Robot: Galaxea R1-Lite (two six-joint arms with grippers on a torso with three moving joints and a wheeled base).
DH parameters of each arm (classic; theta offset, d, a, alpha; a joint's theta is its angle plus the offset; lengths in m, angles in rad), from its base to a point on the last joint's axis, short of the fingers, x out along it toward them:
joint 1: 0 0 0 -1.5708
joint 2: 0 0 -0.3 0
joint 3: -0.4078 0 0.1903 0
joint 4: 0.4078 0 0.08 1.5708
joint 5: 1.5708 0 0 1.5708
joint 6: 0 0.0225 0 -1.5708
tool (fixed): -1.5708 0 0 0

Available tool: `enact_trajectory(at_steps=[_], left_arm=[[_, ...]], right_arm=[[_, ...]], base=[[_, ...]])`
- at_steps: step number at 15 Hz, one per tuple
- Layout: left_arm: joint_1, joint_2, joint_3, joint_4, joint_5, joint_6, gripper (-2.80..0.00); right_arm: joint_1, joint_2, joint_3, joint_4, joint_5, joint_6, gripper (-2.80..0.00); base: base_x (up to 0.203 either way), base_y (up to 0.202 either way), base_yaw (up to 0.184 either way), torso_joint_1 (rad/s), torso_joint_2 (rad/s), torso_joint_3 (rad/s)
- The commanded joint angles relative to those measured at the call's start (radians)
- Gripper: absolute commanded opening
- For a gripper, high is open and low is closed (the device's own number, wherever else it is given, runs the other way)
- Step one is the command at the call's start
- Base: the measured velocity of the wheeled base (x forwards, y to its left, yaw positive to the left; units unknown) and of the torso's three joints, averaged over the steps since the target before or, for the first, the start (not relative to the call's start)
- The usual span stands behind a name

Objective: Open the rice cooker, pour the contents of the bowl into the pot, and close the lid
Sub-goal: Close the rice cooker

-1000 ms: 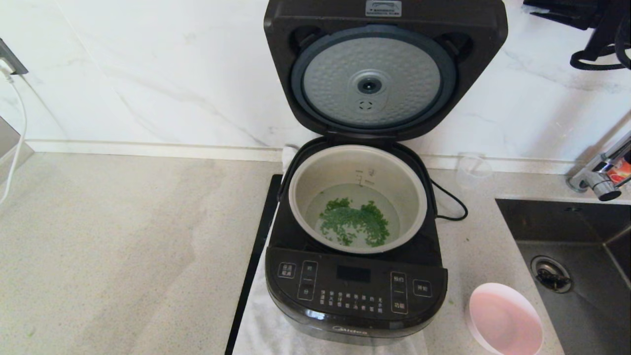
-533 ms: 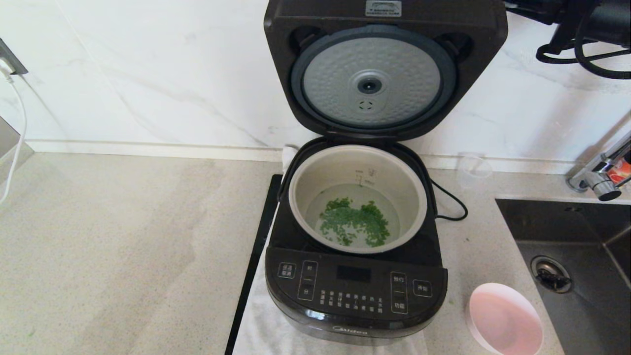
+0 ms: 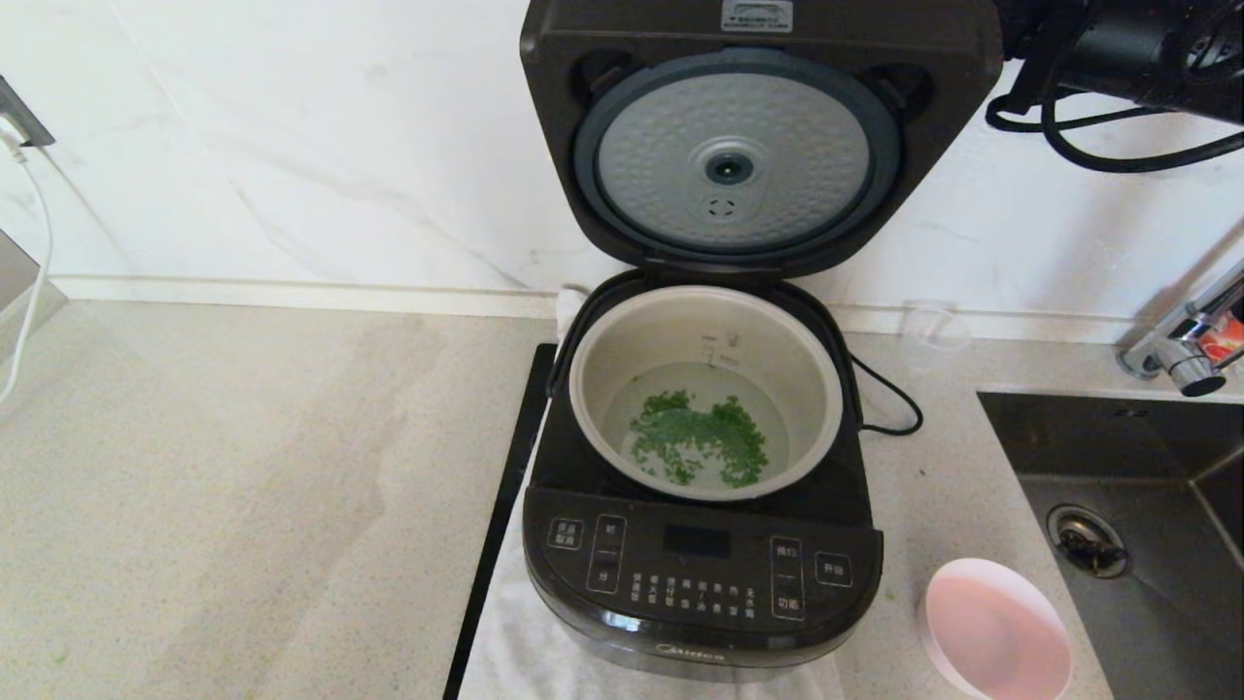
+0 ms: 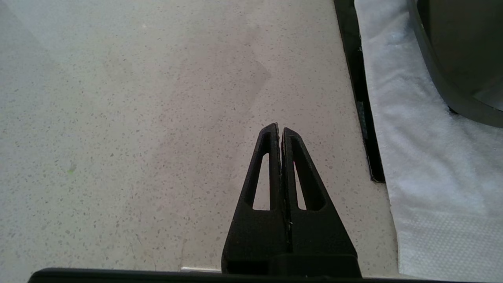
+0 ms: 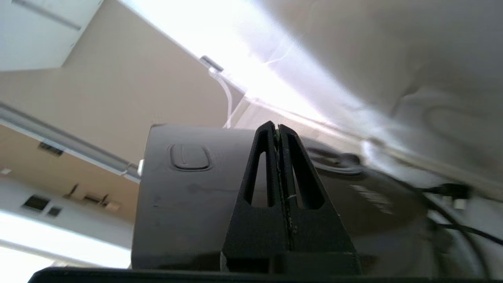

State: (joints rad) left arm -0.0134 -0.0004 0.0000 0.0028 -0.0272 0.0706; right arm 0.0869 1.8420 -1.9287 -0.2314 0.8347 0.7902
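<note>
The rice cooker (image 3: 702, 544) stands on a white cloth (image 3: 515, 651) on the counter (image 3: 243, 486), its lid (image 3: 758, 136) swung fully up and back so the dimpled silver underside faces forward. The coming move, judged from the task, is to push that lid down, and it turns on one relation: the right gripper (image 5: 278, 131) is high up behind the raised lid, on its outer black face, with the rectangular button (image 5: 189, 157) off to one side of the fingertips. In the head view only the right arm (image 3: 1118, 49) shows, at the lid's upper right corner, far nearer than the left. The right gripper's fingers are pressed together and hold nothing.

The pot (image 3: 706, 389) sits in the cooker body directly below the lid, holding clear water with the chopped green bits (image 3: 695, 437) floating in it. The bowl (image 3: 996, 632) rests on the counter near the cooker's front right corner, beside the sink (image 3: 1147, 506), and looks empty, so pouring appears done.

The left gripper (image 4: 280, 131) hangs parked over bare counter left of the cloth, fingers closed and empty.
</note>
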Motion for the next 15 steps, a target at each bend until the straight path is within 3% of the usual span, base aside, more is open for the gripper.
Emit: enact_trajectory(at_steps=[1,4,9,15], left_arm=[[0.0,0.0,0.002,0.0,0.0,0.0,-2.8],[0.0,0.0,0.001,0.0,0.0,0.006,-2.8],[0.0,0.0,0.0,0.0,0.0,-0.002,-2.8],[0.0,0.0,-0.047,0.019,0.003,-0.002,-2.8]], right_arm=[[0.031,0.017,-0.003,-0.003,0.009,0.003,-2.8],[0.058,-0.012,0.006,0.041,0.018,0.007,-2.8],[0.065,-0.12,0.033,0.285,0.045,0.004,-2.8],[0.075,-0.248,0.223,0.35,0.148,0.003,-2.8]], base=[[0.0,0.0,0.0,0.0,0.0,0.0],[0.0,0.0,0.0,0.0,0.0,0.0],[0.0,0.0,0.0,0.0,0.0,0.0],[0.0,0.0,0.0,0.0,0.0,0.0]])
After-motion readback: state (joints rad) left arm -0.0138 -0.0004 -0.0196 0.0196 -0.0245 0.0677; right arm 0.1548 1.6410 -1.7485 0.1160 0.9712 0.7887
